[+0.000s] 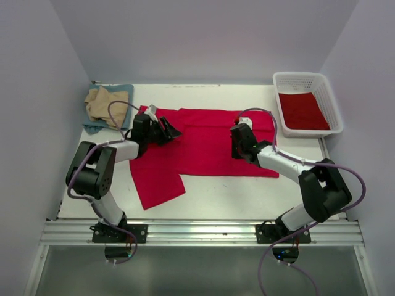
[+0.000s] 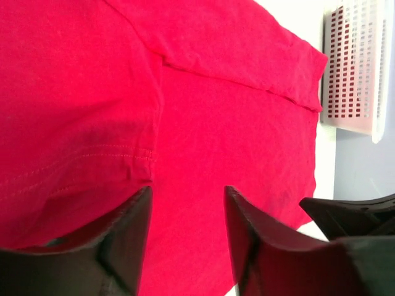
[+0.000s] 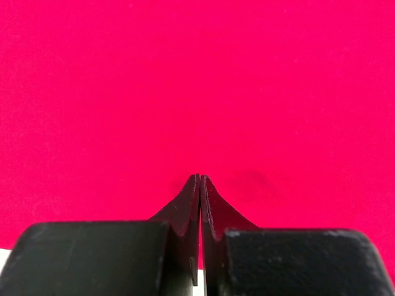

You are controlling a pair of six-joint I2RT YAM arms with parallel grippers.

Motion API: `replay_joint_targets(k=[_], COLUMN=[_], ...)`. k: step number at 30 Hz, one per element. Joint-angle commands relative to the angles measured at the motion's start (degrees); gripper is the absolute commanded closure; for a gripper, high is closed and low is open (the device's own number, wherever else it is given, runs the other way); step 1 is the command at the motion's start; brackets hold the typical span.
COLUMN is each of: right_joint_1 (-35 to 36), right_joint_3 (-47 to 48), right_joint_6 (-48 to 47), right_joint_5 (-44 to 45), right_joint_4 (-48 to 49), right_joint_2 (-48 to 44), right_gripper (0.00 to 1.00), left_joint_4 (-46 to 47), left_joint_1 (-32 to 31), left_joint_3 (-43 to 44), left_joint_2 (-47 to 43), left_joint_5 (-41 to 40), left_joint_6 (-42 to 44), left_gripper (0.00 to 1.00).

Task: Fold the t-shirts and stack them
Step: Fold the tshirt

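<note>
The red t-shirt (image 1: 210,145) lies spread flat on the bench (image 1: 247,197), beside the white basket (image 1: 327,102), reaching from the basket's edge across toward my left arm. One part of it juts out toward my bases at the end farthest from the basket. My left fingers (image 1: 170,131) are over the end of the shirt well away from the basket. My right fingers (image 1: 237,151) are over the end nearer the basket. Through my left wrist camera the left fingers (image 2: 139,213) stand spread apart, with the red cloth filling the gap between them and stretching on toward the basket (image 2: 355,68). A stitched hem (image 2: 148,154) of a folded-over layer ends just beyond the tip of one finger. I cannot tell whether either tip presses on the cloth. Through my right wrist camera the right fingers (image 3: 200,185) are pressed together into one narrow point. That point sits against smooth red cloth that covers almost the whole view. A faint dimple shows in the cloth just beside the tip, but I cannot tell whether any cloth is pinched between them. Inside the basket lies another red cloth (image 1: 302,111). At the far corner of the bench, well apart from the basket, a tan shirt (image 1: 102,102) rests on a blue-grey one (image 1: 92,126), beyond my left fingers.
</note>
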Motion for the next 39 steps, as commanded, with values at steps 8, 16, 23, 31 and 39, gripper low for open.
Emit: replay_joint_targets(k=[8, 16, 23, 31, 39], right_joint_1=[0.0, 0.0, -0.1, -0.3, -0.4], right_joint_3=[3.2, 6.6, 6.6, 6.4, 8.0], right_joint_6=[4.6, 6.2, 6.0, 5.5, 5.2], right_joint_5=[11.3, 16.8, 17.4, 17.8, 15.4], right_joint_4=[-7.3, -10.4, -11.5, -11.9, -11.3], right_joint_2=[-0.8, 0.5, -1.1, -2.2, -0.3], right_gripper=[0.66, 1.0, 1.0, 1.0, 1.0], left_joint_4=[-9.6, -2.2, -1.2, -7.4, -10.5], left_joint_1=[-3.3, 0.1, 4.3, 8.4, 10.2], left_joint_3=[-2.8, 3.9, 14.2, 17.4, 25.6], left_joint_2=[-15.5, -2.3, 9.2, 14.9, 22.8], left_joint_5=[-15.9, -12.3, -9.0, -15.5, -12.0], left_joint_6=[11.2, 15.0, 14.2, 11.0, 9.1], left_gripper=[0.21, 1.0, 1.0, 1.0, 1.0])
